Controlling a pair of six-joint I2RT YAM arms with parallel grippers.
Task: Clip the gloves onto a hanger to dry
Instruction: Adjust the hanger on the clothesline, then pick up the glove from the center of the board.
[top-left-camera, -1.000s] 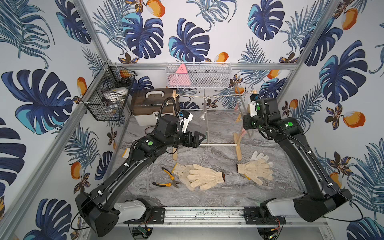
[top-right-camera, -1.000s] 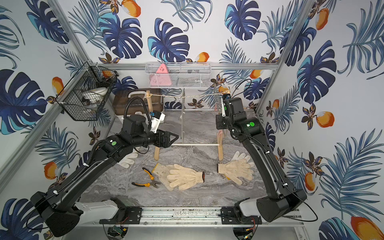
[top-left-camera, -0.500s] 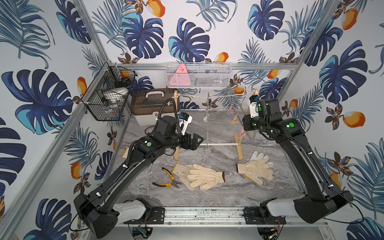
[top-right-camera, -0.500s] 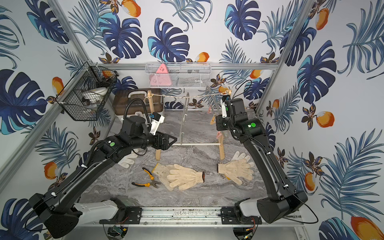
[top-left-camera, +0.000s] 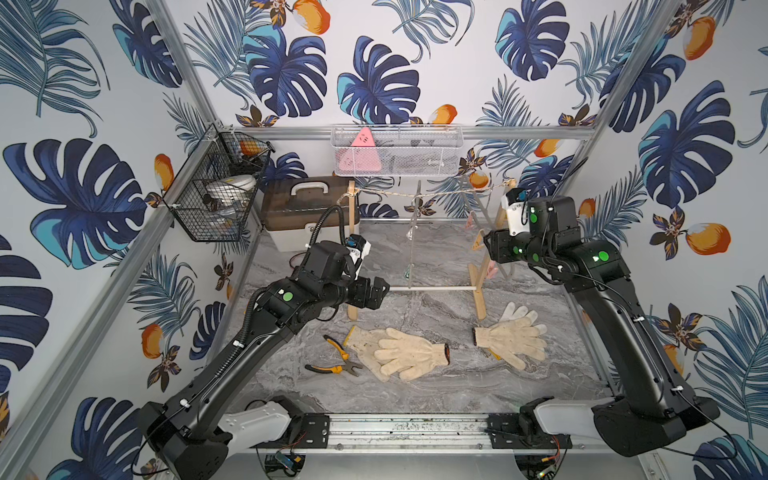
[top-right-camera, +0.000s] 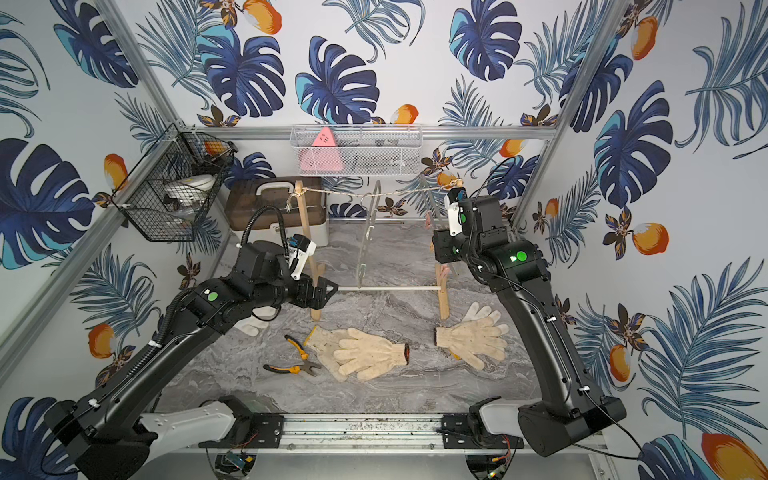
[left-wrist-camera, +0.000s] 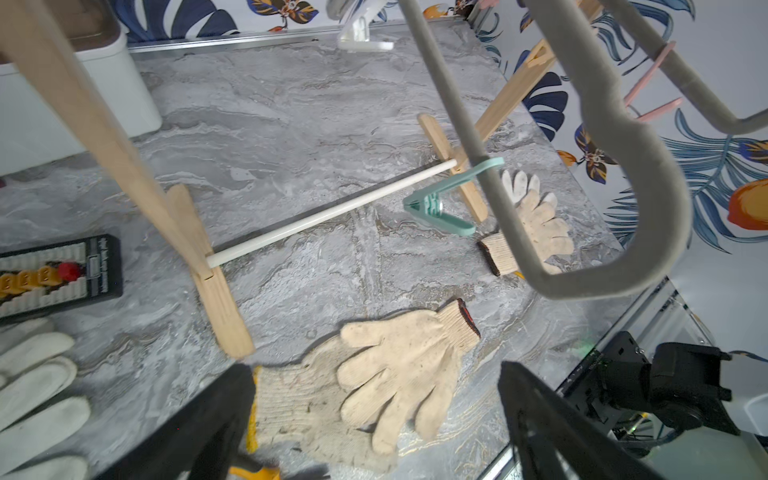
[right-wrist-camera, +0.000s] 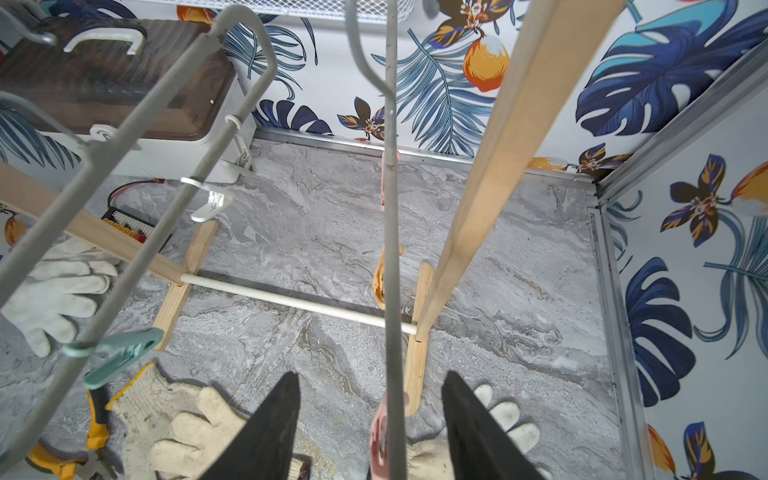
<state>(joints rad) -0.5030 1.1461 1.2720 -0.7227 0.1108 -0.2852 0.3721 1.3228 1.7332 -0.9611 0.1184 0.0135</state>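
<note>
Gloves (top-left-camera: 409, 353) lie loose on marble tabletop (top-left-camera: 415, 399): one heap at 6 o'clock of wooden rack (top-left-camera: 480, 299), second heap (top-left-camera: 513, 338) at 4 o'clock. White glove (top-right-camera: 251, 326) at 8 o'clock, half hidden under left arm. Left gripper (top-left-camera: 382, 291) gaping, empty. Right gripper (right-wrist-camera: 372, 432) jaws apart astride grey hanger (right-wrist-camera: 389, 208); contact unclear.

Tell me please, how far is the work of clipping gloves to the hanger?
Done: nothing; no glove hangs. All visible gloves lie on the table. In hand: nothing; the right gripper stands open around a grey hanger rod, the left gripper open and empty. Left: lifting and clipping every glove.
</note>
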